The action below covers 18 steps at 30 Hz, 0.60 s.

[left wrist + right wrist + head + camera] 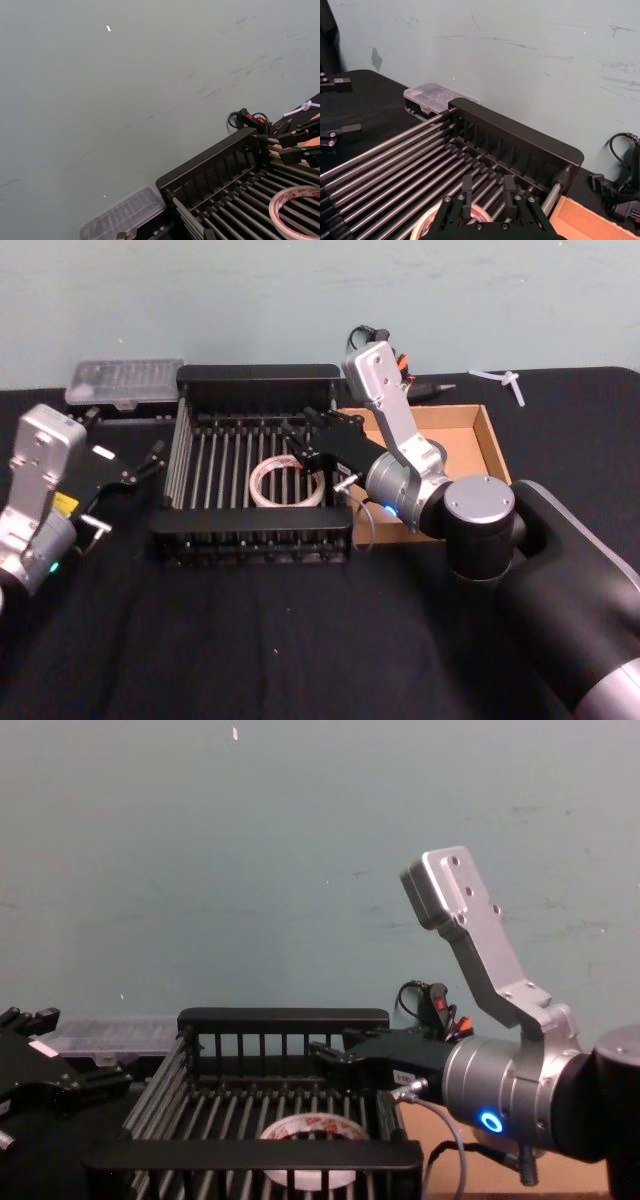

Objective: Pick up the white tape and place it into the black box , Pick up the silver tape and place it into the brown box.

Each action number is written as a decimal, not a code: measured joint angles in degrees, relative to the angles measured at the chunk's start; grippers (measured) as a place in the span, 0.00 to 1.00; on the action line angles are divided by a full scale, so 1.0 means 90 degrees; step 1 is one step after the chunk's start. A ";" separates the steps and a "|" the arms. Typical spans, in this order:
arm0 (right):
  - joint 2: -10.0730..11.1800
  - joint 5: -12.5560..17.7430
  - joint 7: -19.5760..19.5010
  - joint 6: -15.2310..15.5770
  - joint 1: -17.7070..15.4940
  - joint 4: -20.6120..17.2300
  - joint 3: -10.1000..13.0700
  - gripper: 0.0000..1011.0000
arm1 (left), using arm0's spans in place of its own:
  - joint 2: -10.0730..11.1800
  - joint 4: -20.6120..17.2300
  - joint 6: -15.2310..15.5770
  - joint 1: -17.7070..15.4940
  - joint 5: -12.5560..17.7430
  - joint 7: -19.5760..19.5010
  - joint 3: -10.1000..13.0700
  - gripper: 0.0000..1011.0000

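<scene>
Right arm's silver elbow at lower right, forearm reaching left, right claw (pixel 312 447) spread open above large thin white tape ring (pixel 288 483) inside black slatted crate (pixel 256 382), left claw (pixel 150 462) open at far left over black bench (pixel 250 640).

A lab bench: black-clothed table (pixel 250 640), scuffed bare wall (pixel 125 90), clear parts case (pixel 125 380).
</scene>
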 joint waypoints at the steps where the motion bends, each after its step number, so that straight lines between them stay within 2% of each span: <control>1: 0.0001 0.0002 0.0001 0.0000 -0.0001 -0.0001 0.0000 0.43 | 0.0000 0.0000 0.0000 0.0000 0.0000 0.0000 0.0000 0.99; 2: 0.0002 0.0003 0.0001 0.0000 -0.0001 -0.0001 0.0000 0.43 | 0.0000 0.0000 0.0000 0.0000 0.0000 0.0000 0.0000 0.99; 10: 0.0006 0.0008 0.0006 0.0000 -0.0002 -0.0005 0.0000 0.70 | 0.0000 0.0000 0.0000 0.0000 0.0000 0.0000 0.0000 0.99; 18: 0.0006 0.0012 0.0010 0.0000 -0.0002 -0.0006 0.0000 0.92 | 0.0000 0.0000 0.0000 0.0000 0.0000 0.0000 0.0000 0.99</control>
